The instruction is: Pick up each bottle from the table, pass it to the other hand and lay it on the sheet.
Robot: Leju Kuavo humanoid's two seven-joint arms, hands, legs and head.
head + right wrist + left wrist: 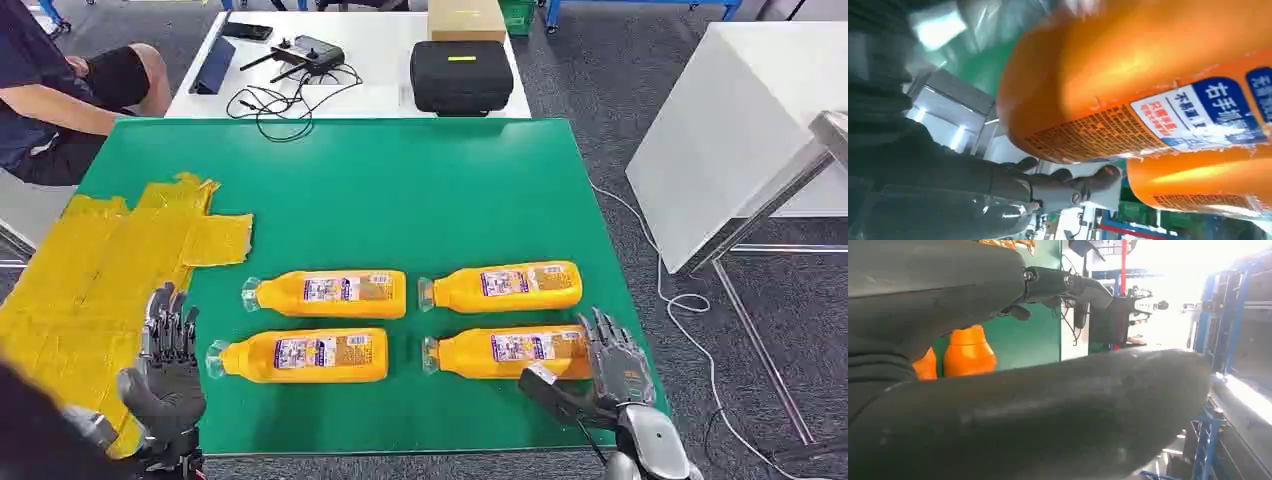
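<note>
Glossy orange plastic bottles (pixel 325 294) lie on matt green table (pixel 400 190); the yellow sheet (pixel 90 270) looks like crinkled tape.

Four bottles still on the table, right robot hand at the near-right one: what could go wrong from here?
1. The right robot hand sits at the base end of the near-right bottle; an end grip may tilt or slip.
2. The far-right bottle lies close and could be nudged.
3. The yellow sheet is crumpled, so a bottle might roll.

Silver forearm (pixel 650 440) — dark grey hands (pixel 618 375).

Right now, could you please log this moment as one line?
bottles: four on table | sheet: bare | right hand: at near-right bottle | left hand: open
</note>
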